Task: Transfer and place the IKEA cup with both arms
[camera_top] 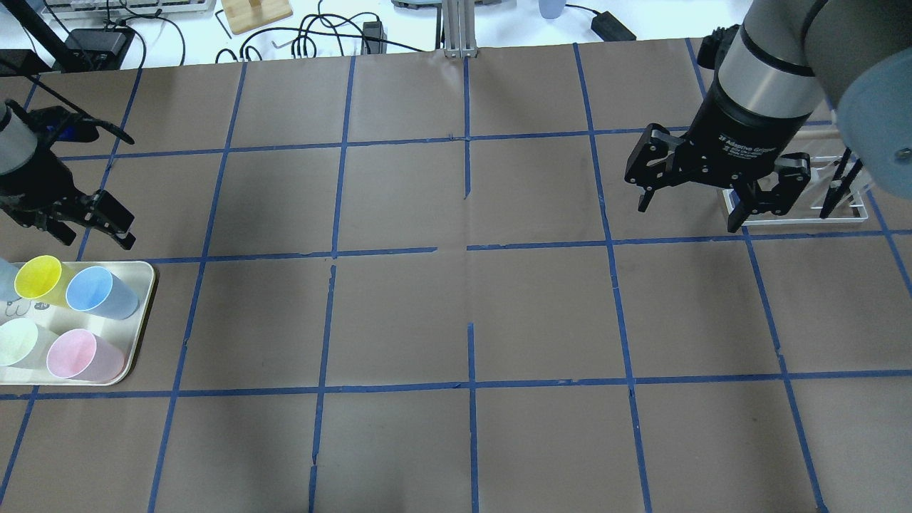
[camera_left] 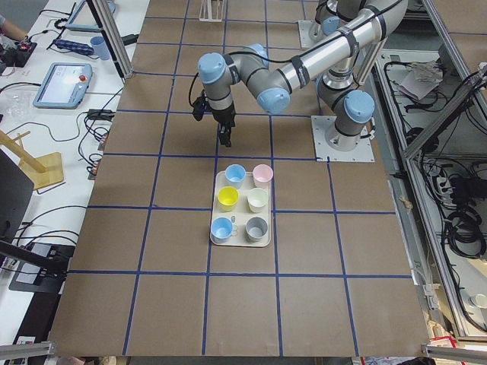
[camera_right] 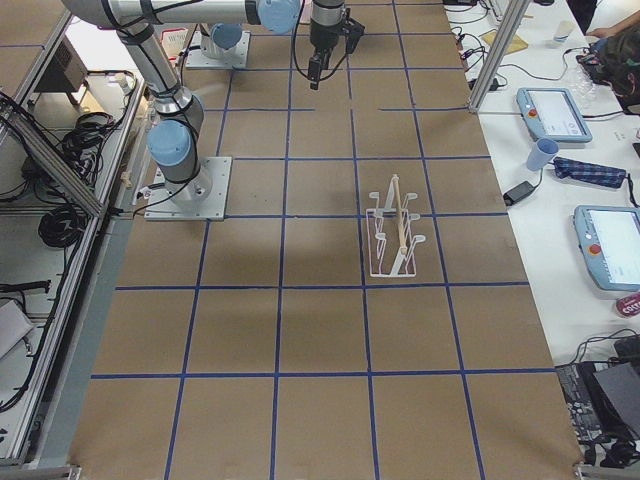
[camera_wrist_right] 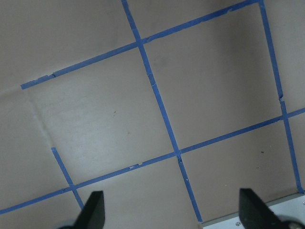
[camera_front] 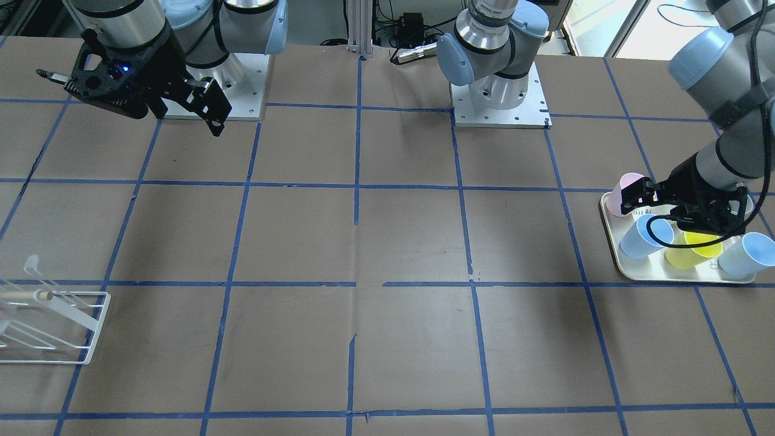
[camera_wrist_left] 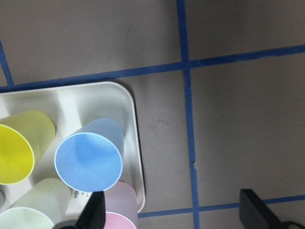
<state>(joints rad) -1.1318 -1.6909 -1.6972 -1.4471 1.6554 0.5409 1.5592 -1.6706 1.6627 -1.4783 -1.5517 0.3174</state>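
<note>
A pale-blue IKEA cup (camera_top: 100, 292) stands upright at the corner of a white tray (camera_top: 144, 313) at the table's left end. It also shows in the left wrist view (camera_wrist_left: 90, 157) and the front view (camera_front: 645, 236). A twin blue cup (camera_front: 748, 254) stands further along the tray. My left gripper (camera_top: 89, 231) is open and empty. It hovers just past the tray's far edge, close to the blue cup. My right gripper (camera_top: 687, 214) is open and empty, held above the table at the right.
The tray also holds a yellow cup (camera_top: 39, 278), a pink cup (camera_top: 82, 356), a pale cream cup (camera_top: 18, 342) and a grey cup (camera_left: 256, 227). A white wire rack (camera_front: 54, 321) stands at the table's right end, behind my right gripper in the overhead view.
</note>
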